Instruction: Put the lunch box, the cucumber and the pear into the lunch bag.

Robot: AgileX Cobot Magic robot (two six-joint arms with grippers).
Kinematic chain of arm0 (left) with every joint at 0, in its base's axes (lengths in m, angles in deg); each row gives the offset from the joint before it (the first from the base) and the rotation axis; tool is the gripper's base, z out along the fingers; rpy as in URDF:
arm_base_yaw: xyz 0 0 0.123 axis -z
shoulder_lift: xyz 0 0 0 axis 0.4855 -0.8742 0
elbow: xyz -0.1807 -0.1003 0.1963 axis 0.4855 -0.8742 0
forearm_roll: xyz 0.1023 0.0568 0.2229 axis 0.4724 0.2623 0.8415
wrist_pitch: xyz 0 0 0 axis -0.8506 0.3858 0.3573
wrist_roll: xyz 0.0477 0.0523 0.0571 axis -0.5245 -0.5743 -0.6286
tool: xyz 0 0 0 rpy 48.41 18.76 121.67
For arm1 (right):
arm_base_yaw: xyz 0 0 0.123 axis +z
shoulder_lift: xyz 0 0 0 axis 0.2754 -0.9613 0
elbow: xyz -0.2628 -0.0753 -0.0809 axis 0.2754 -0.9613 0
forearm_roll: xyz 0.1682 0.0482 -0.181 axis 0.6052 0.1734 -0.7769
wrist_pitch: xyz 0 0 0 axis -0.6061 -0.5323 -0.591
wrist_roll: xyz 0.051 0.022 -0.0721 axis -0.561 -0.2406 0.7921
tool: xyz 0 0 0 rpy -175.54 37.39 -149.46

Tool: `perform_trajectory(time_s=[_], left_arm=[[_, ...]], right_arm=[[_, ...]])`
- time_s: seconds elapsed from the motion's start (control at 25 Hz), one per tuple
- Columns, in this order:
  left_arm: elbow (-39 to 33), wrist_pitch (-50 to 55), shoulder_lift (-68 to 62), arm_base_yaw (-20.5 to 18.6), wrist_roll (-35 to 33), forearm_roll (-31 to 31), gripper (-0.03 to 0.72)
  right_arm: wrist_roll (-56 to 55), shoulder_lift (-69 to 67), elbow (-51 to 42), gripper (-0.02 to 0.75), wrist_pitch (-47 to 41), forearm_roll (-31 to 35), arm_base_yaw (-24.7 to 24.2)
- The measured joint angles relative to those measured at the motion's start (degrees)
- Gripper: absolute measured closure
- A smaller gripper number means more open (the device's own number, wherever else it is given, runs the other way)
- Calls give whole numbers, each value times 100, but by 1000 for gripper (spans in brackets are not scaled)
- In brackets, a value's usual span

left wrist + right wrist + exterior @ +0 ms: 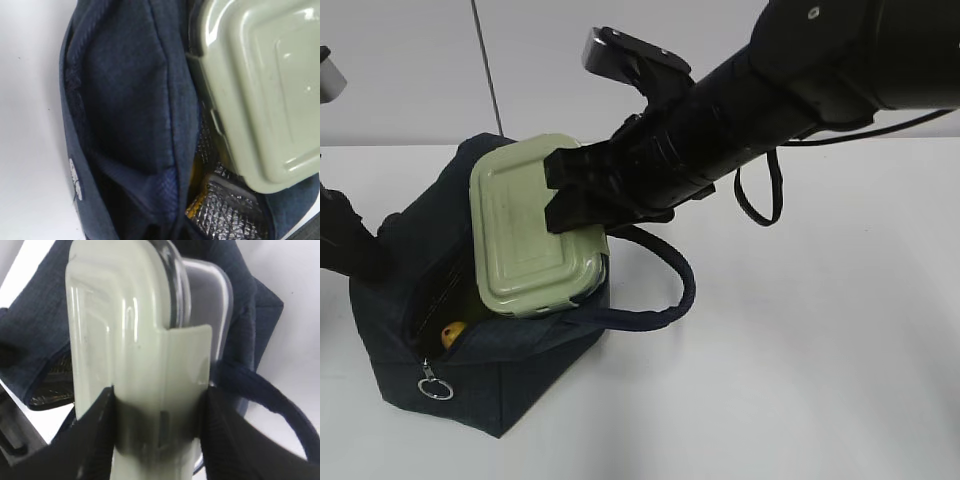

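The navy lunch bag (480,380) stands open on the white table. My right gripper (558,190) is shut on the sage-green lunch box (525,235), one finger on each side (159,395). The box is tilted, its lower end in the bag's mouth, its lid (260,90) facing up. A yellow bit of the pear (450,335) shows deep inside, and is an orange sliver (196,170) in the left wrist view. My left gripper (372,252) meets the bag's left rim; bunched fabric (170,200) hides its fingers. The cucumber is hidden.
The bag's padded loop handle (672,290) hangs out to the right, under my right arm. A metal ring pull (435,388) dangles at the front corner. The silver mesh lining (225,210) shows inside. White table (800,380) lies right and in front.
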Motion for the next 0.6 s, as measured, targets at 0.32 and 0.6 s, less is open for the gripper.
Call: perform_trajectory(time_s=[0.32, 0.6], left_arm=[[0, -5, 0, 0, 0, 0, 687], [0, 0, 0, 0, 0, 0, 687]], right_arm=[[-971, -465, 1239, 408, -875, -2709, 719], [-1829, -999, 2022, 408, -1403, -4153, 1090]])
